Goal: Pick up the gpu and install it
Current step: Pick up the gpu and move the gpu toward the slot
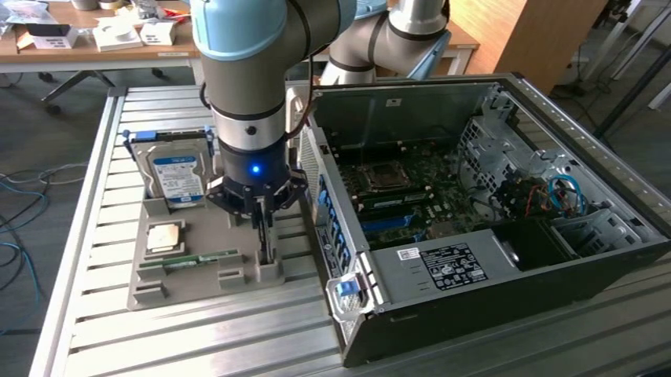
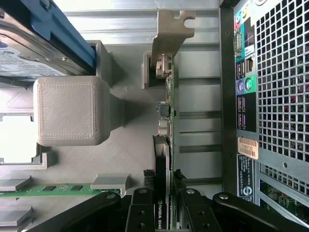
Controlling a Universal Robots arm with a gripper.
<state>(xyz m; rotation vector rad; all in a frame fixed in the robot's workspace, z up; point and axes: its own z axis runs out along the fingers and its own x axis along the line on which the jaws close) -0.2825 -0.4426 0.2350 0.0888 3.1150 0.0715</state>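
Exterior view: the pincer is down in the gray tray on the table, clamped on the graphics card, which stands on edge in its slot. A hard drive stands at the tray's far end and a memory stick lies flat nearby. The open computer case sits just beside the tray on the exterior view's right.

Wrist view: the fingers press both faces of the card. Its metal bracket is at the far end. A wide gap separates the card from the case's back wall. A tray block on the other side stands apart from it.
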